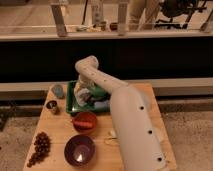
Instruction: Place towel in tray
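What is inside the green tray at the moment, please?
The green tray holds a pale towel and something bluish. The gripper reaches down into it; the arm hides the tray's right side and whatever lies there.

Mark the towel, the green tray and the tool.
towel [81, 101], camera view, on its pale middle.
green tray [70, 98], camera view, on its left rim.
tool [85, 92], camera view, arm's end, over the tray.
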Motion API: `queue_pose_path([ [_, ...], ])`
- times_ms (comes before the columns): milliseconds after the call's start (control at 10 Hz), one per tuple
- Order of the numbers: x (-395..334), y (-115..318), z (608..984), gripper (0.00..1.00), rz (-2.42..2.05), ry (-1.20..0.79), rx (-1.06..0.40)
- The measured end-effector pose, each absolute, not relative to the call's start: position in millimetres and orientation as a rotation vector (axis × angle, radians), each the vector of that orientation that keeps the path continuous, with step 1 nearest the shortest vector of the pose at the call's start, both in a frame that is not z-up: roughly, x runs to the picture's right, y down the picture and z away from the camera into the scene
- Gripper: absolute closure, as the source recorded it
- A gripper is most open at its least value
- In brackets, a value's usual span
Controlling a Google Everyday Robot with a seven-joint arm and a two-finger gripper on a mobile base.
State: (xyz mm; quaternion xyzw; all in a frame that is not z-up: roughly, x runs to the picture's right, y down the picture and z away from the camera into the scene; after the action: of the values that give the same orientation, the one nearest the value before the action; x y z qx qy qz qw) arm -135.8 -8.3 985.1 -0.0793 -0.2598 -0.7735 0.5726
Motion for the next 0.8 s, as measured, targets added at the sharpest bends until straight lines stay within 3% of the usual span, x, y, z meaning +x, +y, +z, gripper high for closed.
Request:
queue_pose_path([
  [300,-147.9,-0.4,993.1,0.26,-1.851,-0.612,-0.190],
  [800,-155.5,19.6,998.8,0.76,-1.840,-0.633,-0.241],
])
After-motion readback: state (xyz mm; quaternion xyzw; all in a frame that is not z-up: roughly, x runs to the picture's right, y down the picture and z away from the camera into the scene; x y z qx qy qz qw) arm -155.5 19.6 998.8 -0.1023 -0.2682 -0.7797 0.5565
